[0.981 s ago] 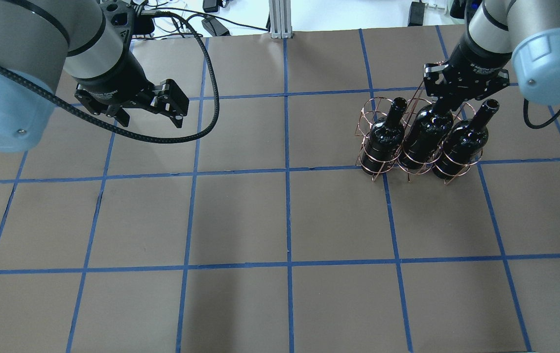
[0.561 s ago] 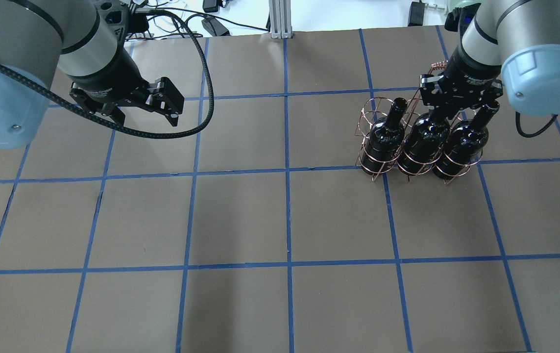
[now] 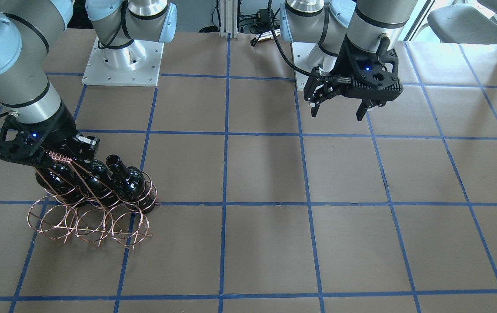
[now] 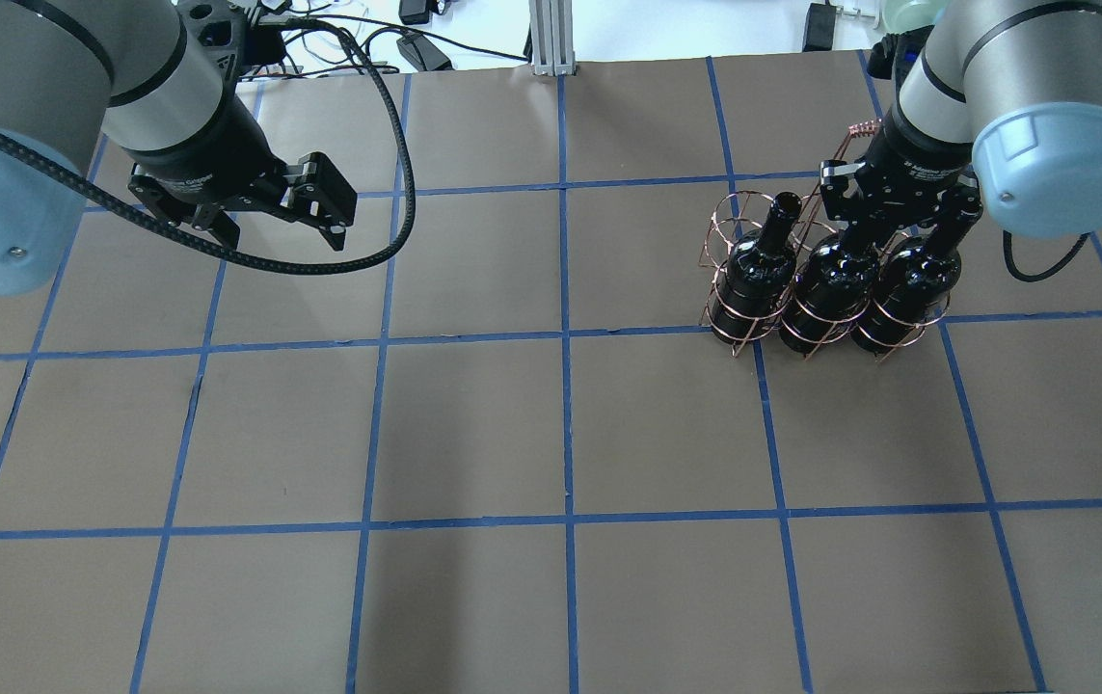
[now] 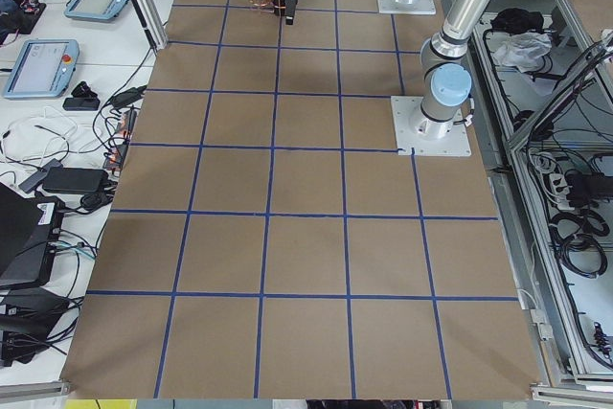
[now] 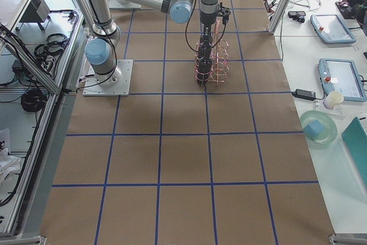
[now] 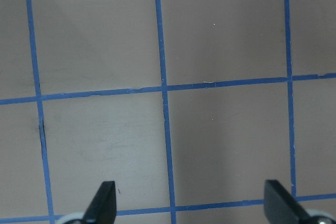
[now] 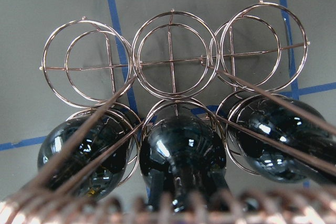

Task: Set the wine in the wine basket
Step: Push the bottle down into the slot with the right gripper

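Three bottles stand in the basket (image 4: 726, 214), in the row nearer my base. Overhead: my right claw (image 4: 898, 214) sits over the middle wine (image 4: 835, 280), at its neck, the only slim grip point, and pinches it. Front: left claw (image 3: 336, 115) spread, parked clear. Right wrist: wine seated in its ring.

Left arm (image 4: 160, 92): silver-grey tube with a black band; pale blue joint cap with one small screw
Left fingers (image 7: 105, 203): black, tapering to blunt tips; white lettering on the black body just above them, too small to read
Cable (image 4: 401, 164): black, braided; runs from above the left fingers
Right arm (image 4: 946, 67): same silver, black and pale blue
Right wrist housing (image 3: 22, 143): black; small blue light
Base plates (image 3: 100, 76): white, square; screws along the edges
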### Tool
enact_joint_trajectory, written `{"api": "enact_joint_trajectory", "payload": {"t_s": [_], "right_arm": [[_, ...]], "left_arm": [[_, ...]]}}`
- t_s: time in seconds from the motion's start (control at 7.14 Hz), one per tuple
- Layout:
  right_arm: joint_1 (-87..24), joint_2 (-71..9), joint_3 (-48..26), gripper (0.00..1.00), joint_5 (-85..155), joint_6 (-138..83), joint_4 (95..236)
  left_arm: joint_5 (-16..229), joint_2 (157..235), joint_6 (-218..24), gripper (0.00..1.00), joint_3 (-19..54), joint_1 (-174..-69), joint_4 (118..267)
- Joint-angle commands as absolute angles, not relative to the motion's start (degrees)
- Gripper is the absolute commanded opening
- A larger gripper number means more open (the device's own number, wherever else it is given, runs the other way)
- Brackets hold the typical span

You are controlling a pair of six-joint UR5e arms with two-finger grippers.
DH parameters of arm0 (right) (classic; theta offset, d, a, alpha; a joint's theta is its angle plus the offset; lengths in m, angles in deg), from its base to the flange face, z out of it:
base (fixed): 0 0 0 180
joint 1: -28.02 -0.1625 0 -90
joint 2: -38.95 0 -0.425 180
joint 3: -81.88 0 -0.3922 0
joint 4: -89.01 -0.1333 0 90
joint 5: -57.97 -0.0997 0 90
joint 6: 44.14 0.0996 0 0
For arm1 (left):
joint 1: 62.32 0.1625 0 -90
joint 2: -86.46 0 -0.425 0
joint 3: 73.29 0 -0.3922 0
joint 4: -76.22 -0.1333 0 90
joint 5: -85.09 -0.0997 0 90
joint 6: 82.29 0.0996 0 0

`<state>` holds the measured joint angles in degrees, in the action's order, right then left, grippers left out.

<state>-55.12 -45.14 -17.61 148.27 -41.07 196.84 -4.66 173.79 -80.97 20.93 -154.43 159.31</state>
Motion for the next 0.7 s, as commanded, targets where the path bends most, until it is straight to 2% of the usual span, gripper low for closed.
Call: {"api": "enact_joint_trajectory", "payload": {"t_s": [0.0,0.14,0.28,0.56], "right_arm": [[-55.1,-45.0,-17.8,0.13,148.4,-41.4,196.7],[-55.1,-45.2,-17.2,0.63,148.3,-40.8,196.8],[-55.2,-45.9,-15.3,0.99,148.3,-41.6,196.0],[-55.5,-47.5,-9.4,0.99,148.7,-41.6,188.1]], "left_arm": [[-4.7,173.6,-81.0,1.00,20.9,-154.4,159.4],[-4.7,173.6,-81.0,1.00,20.9,-154.4,159.7],[-5.0,173.6,-81.0,1.00,20.9,-154.3,159.7],[-5.4,173.9,-81.0,1.00,20.9,-154.3,159.7]]}}
